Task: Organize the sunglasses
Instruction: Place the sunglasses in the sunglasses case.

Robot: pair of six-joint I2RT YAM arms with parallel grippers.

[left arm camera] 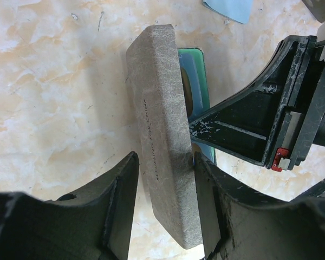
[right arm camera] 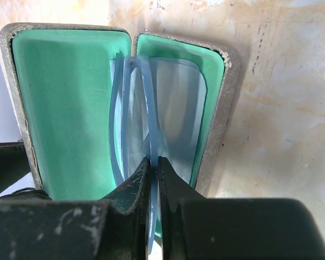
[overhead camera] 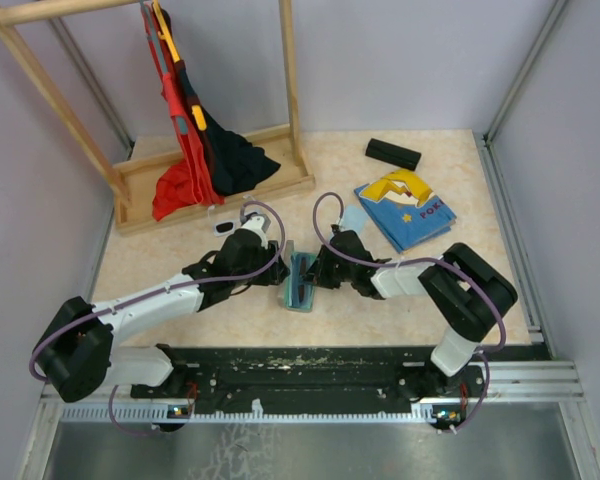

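**A:** Right gripper [right arm camera: 153,162] is pinched tight on the blue plastic-framed sunglasses [right arm camera: 176,103]. Their bluish lenses stand on edge inside the grey felt-textured oblong case [left arm camera: 154,81], right against its green lining.

**B:** And the left gripper [left arm camera: 167,160] straddles the case's raised lid. One finger [left arm camera: 206,206] is pressed on it, and there's a sliver of shadow beside the other. Clamped or just bracing? I can't tell.

**A:** That's my worry. If the lid isn't truly held, it could swing down on the right fingers. Or the whole case could skid on the marbled beige tabletop [overhead camera: 150,255].

**B:** The glasses too: they're upright, not lying flat. Let go like this and I'd guess they tip, a temple hooks over the rim, and the case won't close.

**A:** Squeeze is another risk. That's thin plastic in closed jaws, so a hard push down could bend the frame.

**B:** Meanwhile the small white plastic-framed sunglasses [overhead camera: 223,227] sit on the table just beyond the left arm, near the wooden rack base [overhead camera: 290,182]. Untouched, and not in any case.

**A:** And the black oblong case [overhead camera: 393,153] lies well apart, far right. I'd call this half done at most.
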